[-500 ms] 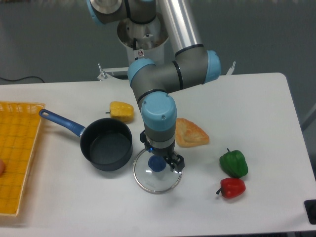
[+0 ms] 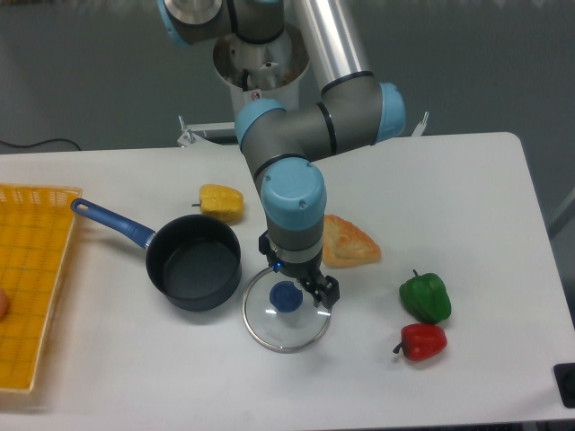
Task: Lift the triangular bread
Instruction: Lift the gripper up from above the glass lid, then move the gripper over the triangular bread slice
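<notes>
Pincer downward, wrist vertical, elbow bent.

The flat, golden-orange triangular bread with rounded corners lies on the white table, a little right of the middle of the scene. Its crust is browned along the edges, lighter and more orange on the top face. It rests flat, one corner pointing right toward the table's right side. Its left part is hidden behind the robot's wrist, so only the right and near portions show. Nothing grips it; it sits free on the table surface.
</notes>
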### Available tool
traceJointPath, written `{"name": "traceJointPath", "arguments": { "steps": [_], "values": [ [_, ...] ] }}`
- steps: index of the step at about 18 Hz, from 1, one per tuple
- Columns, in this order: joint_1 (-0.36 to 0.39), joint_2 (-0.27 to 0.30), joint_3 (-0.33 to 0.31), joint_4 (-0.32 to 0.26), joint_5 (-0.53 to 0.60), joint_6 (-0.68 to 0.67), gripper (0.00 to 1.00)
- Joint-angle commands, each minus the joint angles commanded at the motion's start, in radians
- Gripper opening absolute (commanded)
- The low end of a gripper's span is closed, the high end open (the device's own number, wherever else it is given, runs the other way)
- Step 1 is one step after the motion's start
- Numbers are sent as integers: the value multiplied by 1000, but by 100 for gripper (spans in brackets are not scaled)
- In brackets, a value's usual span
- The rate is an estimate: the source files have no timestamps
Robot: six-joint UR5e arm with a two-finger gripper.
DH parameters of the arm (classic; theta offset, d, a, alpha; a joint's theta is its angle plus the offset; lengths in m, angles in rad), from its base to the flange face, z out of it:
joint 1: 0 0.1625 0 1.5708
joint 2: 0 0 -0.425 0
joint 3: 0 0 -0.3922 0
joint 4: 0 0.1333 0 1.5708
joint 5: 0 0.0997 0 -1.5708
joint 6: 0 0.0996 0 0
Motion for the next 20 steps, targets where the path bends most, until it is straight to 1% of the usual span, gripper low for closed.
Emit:
{"name": "traceJointPath", "arguments": {
  "steps": [2,5,7,9,10,12,14,17,19,20],
  "values": [
    [5,8,-6,0,11,41,100],
    [15,15,-35,0,51,246,100],
    [34,17,-60,3,48,294,100],
    [35,11,-61,2,52,330,100],
    [37,5,-68,3,60,369,100],
    [41,5,-78,3,115,477,100],
    [49,5,-83,3,161,555,100],
    [95,8,-77,-3,155,616,100],
    [101,12,-95,-3,157,646,100],
    [103,12,-110,9,157,667,100]
  ]
}}
